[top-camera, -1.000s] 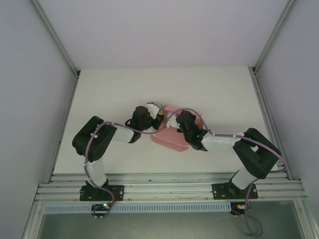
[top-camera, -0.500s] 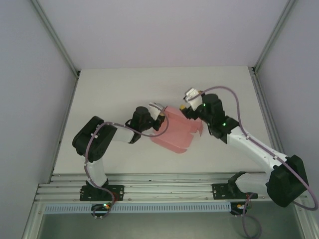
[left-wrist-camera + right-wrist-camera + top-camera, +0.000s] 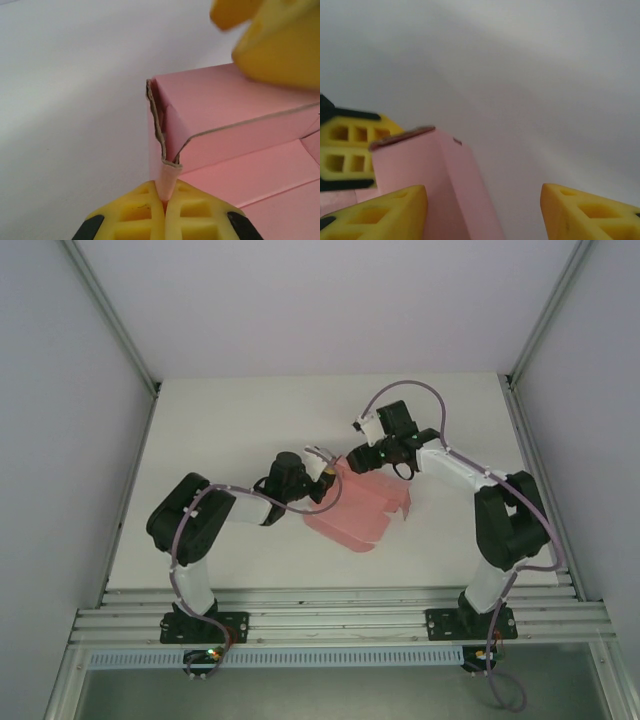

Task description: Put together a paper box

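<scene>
The white table (image 3: 220, 420) occupies the centre of the overhead view, with pale enclosure walls on three sides and an aluminium rail (image 3: 340, 612) along its near edge, where both arm bases are bolted.

The left arm (image 3: 215, 515) reaches rightward and slightly away from its base. The right arm (image 3: 480, 490) rises from its base and bends back to the left, ending over the far side of the work area.

The paper box (image 3: 355, 510) lies near the middle of the table, between the two arm tips. It is pink card, partly formed: one raised rectangular wall section stands at its far-left end, and flat panels extend toward the near right.

The left gripper (image 3: 325, 478) is at the box's left end. In the left wrist view, the left gripper (image 3: 165, 200) has its yellow fingers pressed together on a narrow tab of card — the pinched tab leads up into the raised corner of the paper box (image 3: 225, 100), whose cut edge is bent and uneven there.

The right gripper (image 3: 358, 458) is at the far edge of the box, close to the left one. In the right wrist view, the right gripper (image 3: 482, 195) has its fingers spread, and the upright pink wall of the paper box (image 3: 420, 165) stands between them, nearer the left finger. Contact between that finger and the card cannot be determined. The left gripper (image 3: 350, 150) appears just behind that wall.
</scene>
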